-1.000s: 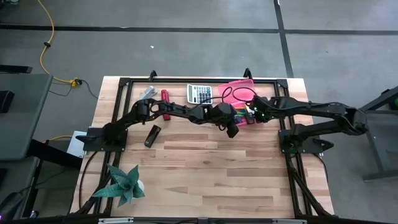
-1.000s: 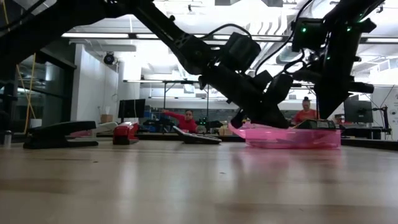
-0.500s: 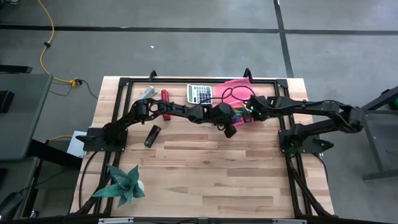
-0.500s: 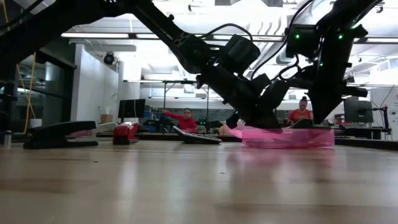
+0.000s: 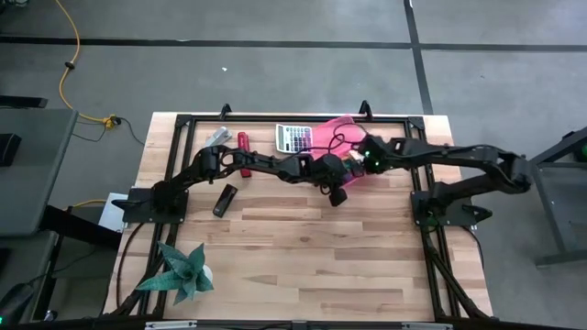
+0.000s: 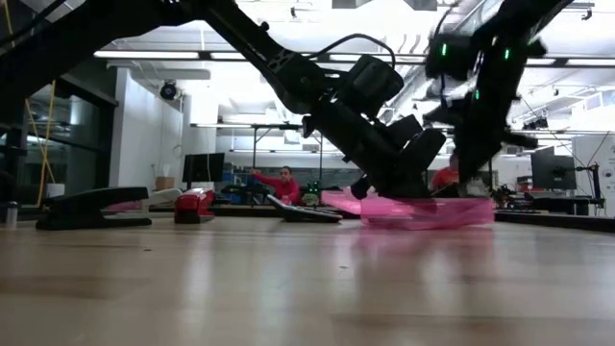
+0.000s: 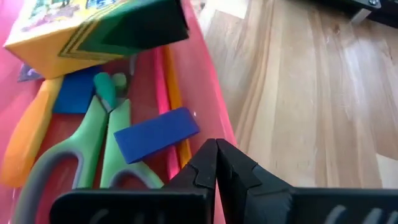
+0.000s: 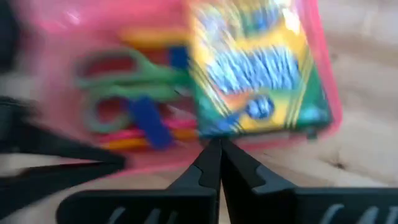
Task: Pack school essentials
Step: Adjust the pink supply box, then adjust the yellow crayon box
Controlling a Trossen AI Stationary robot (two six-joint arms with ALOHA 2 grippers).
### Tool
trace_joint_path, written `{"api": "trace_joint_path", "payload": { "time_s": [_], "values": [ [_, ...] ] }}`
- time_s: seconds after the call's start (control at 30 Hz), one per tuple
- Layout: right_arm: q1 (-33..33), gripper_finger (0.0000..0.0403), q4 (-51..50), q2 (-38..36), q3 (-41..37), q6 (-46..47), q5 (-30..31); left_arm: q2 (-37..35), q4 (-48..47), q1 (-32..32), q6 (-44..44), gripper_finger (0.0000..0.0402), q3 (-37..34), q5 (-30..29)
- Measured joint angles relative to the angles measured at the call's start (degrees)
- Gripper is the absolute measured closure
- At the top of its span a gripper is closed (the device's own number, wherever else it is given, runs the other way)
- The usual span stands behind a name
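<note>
Pressing together with nothing between them, the left fingers (image 7: 216, 163) sit at the rim of the pink case (image 7: 208, 106) near the table's (image 5: 303, 247) far edge — the right fingers (image 8: 217, 157), likewise closed and empty, are close by at the case's same side. Inside lie the crayon box (image 8: 258, 68), green scissors (image 7: 106, 134), a blue eraser (image 7: 155, 132) and orange and pink sticks (image 7: 171, 93). A calculator (image 5: 294, 137) sits just beside the case; a red stapler (image 5: 244, 142) lies farther along that edge.
</note>
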Motion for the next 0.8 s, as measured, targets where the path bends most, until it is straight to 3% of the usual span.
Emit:
{"api": "trace_joint_path", "payload": {
  "time_s": [0.2,0.37,0.57,0.8],
  "values": [
    [-0.4,0.0403,-2.4,-5.2,1.1,0.1,7.1,0.1,0.0,-0.1,-0.1,0.0401,0.0,1.2],
    [-1.3,0.0403,-2.4,-4.5,-1.3,2.3,4.2,0.1,0.0,-0.1,-0.2,0.0401,0.0,1.8],
    [2.7,0.0403,-2.7,-5.2,-1.6,5.0,0.9,0.1,0.5,0.0,-0.4,0.0401,-0.1,2.5],
    [7.1,0.0403,-4.2,-4.3,-1.6,9.7,4.3,0.1,0.9,0.0,-0.4,0.0401,-0.1,3.1]
  ]
}}
